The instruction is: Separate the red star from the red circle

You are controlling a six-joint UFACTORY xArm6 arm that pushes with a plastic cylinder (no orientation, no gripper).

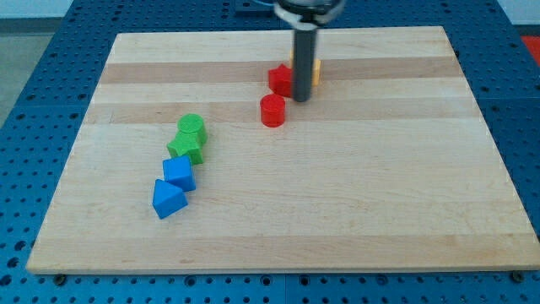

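A: Where is my tip (300,99) sitting right now?

B: We are seeing it resting on the wooden tabletop (380,186) near the view's top, just to the view's right of the red star (280,80) and touching or nearly touching it. We cannot tell which.

A: And the red circle (272,111)?

B: It is lying just below the star and slightly to the view's left, close to it, with a thin gap showing. The tip is standing just up and to the view's right of the circle.

A: Anything behind the rod?

B: We are catching a yellow block (315,73) peeking out at the rod's right edge; its shape is hidden.

A: Jaws?

B: We are not seeing any jaws; the arm is ending in a plain dark rod.

A: The rest?

B: Well apart, toward the view's lower left, a chain is running diagonally: a green circle (191,127), a green star (186,148), a blue cube (179,172) and a blue triangle (167,199), each touching the next.
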